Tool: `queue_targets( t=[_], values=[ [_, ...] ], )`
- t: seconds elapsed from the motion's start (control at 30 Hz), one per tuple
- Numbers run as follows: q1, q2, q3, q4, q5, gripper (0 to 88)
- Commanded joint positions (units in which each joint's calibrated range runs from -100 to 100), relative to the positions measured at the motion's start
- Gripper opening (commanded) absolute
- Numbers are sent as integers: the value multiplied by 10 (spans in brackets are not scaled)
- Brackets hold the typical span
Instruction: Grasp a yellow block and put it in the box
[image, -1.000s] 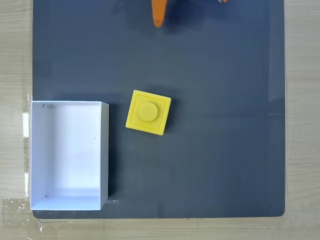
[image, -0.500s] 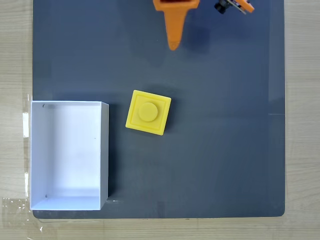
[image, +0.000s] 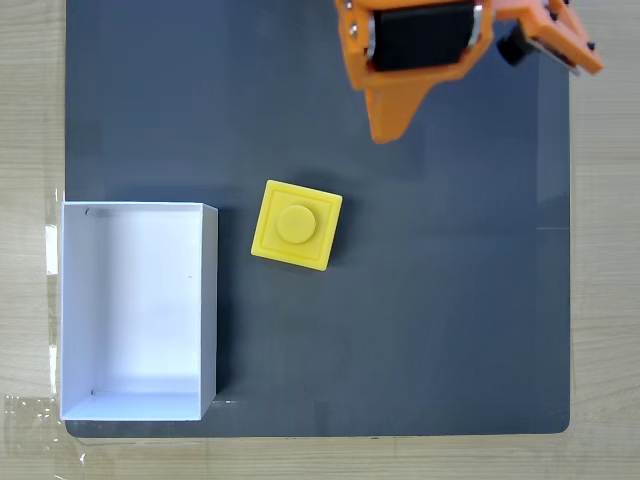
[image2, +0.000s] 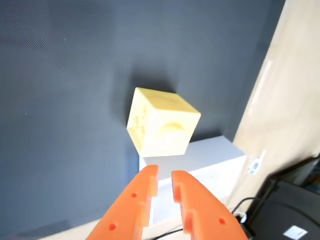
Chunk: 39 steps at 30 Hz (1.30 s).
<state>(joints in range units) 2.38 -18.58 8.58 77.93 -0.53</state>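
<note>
White box, yellow cube, orange gripper above.
Fixed view, left to right, we see white thin-walled open box (image: 138, 310), bright yellow plastic studded block (image: 296, 225) on dark mat (image: 450, 300) beside it, orange two-finger gripper (image2: 164, 179) apart, nearly closed, holding nothing.

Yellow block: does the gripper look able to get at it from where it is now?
Probably yes. The yellow block sits alone on the dark mat, apart from the box, with nothing between it and the gripper.
</note>
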Motion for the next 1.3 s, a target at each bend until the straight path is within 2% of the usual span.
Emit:
queue_targets(
  t=[0.0,0.1,0.3,0.37,0.6,0.77,0.9,1.27],
  values=[
    [43,55,-96,27,-28,35],
    [75,97,-143,33,-51,39],
    [106,157,-175,33,-52,53],
    [113,171,-175,39,-53,104],
    [110,220,-175,110,-55,377],
    [109,260,-176,106,-53,483],
    [106,294,-176,93,-56,503],
    [87,391,-176,-25,-53,498]
  ],
)
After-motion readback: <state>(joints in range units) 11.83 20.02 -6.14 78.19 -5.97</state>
